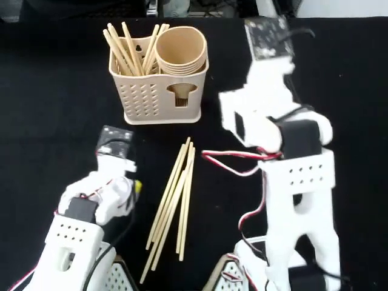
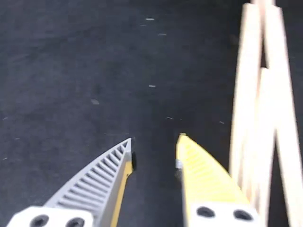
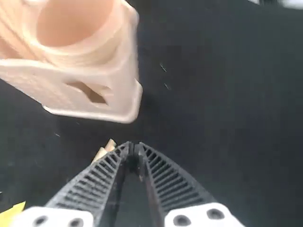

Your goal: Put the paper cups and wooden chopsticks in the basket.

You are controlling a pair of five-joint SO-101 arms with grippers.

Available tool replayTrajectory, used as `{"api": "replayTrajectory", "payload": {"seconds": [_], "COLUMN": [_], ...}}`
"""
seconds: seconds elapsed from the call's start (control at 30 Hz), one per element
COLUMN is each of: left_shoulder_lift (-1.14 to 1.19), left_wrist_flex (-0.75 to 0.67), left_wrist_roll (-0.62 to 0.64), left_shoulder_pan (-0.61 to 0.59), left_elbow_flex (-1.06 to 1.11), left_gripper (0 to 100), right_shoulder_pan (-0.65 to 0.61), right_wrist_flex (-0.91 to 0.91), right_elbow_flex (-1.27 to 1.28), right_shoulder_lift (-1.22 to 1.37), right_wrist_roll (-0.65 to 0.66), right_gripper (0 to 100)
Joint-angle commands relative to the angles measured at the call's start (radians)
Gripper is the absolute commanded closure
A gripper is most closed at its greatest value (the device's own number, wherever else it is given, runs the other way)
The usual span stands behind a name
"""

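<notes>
A beige slotted basket [image 1: 154, 91] stands at the back of the black table. Several wooden chopsticks [image 1: 130, 51] stick up in one compartment and stacked paper cups [image 1: 180, 51] fill the other. More wooden chopsticks [image 1: 173, 200] lie loose in a bundle mid-table. My left gripper [image 2: 156, 142] is open just above the cloth, with the loose chopsticks [image 2: 258, 118] beside its yellow finger [image 2: 203, 175] and nothing between the fingers. My right gripper [image 3: 135, 149] is shut and empty, raised near the basket [image 3: 94, 97] with the cups [image 3: 71, 23] in it.
The right arm's tall white body [image 1: 297, 182] and its red and white wires [image 1: 236, 160] stand right of the loose chopsticks. The left arm [image 1: 91, 212] sits at the front left. Bare black cloth lies left of the basket.
</notes>
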Motion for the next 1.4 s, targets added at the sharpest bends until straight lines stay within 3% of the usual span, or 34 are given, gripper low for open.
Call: {"api": "replayTrajectory", "payload": {"seconds": [0.0,0.27,0.43,0.63,0.9,1.2,1.37], "left_shoulder_lift": [0.005,0.006,0.008,0.068,0.496,0.822,0.965], "left_wrist_flex": [0.023,0.020,0.014,-0.023,-0.031,-0.244,-0.269], "left_wrist_roll": [0.008,0.002,0.003,0.003,0.003,0.005,0.003], "left_shoulder_pan": [0.113,0.243,0.295,0.297,0.300,0.292,0.289], "left_elbow_flex": [-0.085,-0.108,-0.110,-0.130,-0.378,-0.476,-0.555], "left_gripper": [80,80,80,80,80,80,80], "right_shoulder_pan": [0.084,0.164,0.161,0.163,0.163,0.164,0.163], "right_wrist_flex": [-0.060,-0.433,-0.657,-0.683,-0.706,-0.706,-0.707], "right_elbow_flex": [0.199,0.800,0.995,1.052,1.079,1.081,1.081], "right_shoulder_lift": [-0.090,-0.197,-0.209,-0.209,-0.214,-0.209,-0.209], "right_wrist_roll": [0.023,0.037,0.034,0.009,-0.025,-0.021,-0.021], "right_gripper": [98.5,98.5,98.5,98.5,98.5,98.5,98.5]}}
